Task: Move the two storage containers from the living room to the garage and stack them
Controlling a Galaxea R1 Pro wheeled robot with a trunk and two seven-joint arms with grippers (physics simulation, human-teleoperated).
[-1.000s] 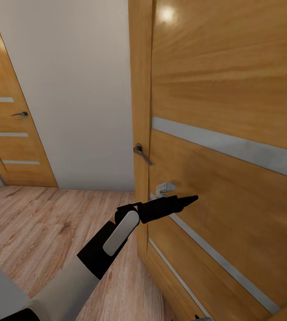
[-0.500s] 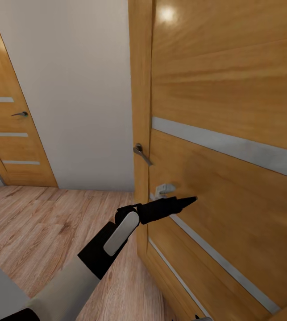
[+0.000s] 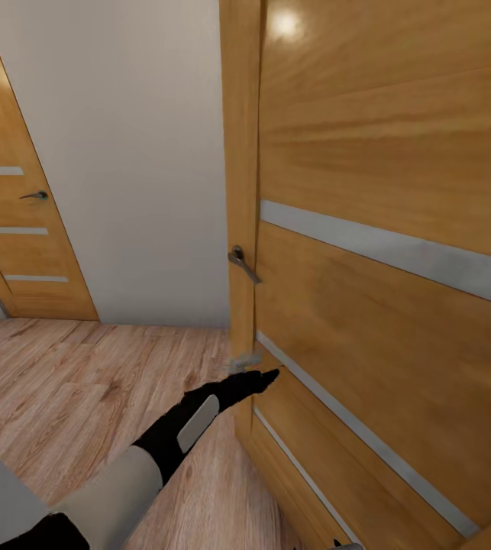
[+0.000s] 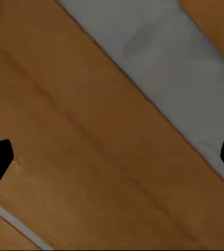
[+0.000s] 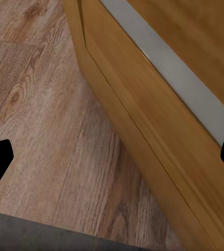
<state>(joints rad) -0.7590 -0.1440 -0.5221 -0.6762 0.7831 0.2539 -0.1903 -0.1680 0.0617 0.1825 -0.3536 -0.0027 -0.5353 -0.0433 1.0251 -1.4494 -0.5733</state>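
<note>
Containers: whereabouts unknown, none carried | L gripper (image 3: 264, 376) at wooden door (image 3: 382, 321), low by its edge, fingers spread, empty | R gripper spread, empty, over plank floor (image 5: 44, 130) | task prob. early: fetch, carry, stack all left

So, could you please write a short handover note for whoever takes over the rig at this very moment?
Left gripper: open and empty, its tip right at the tall honey-coloured wooden door with grey horizontal stripes, below that door's grey metal lever handle. The left wrist view shows the door panel close up between the spread fingertips.
Right gripper: open and empty, looking down at the light wood plank floor beside the door's lower edge.
The storage containers are not visible here.
Done: nothing can be confirmed from these views.
Left: probably get through this door, then carry on with both containers and stack them in the garage.
</note>
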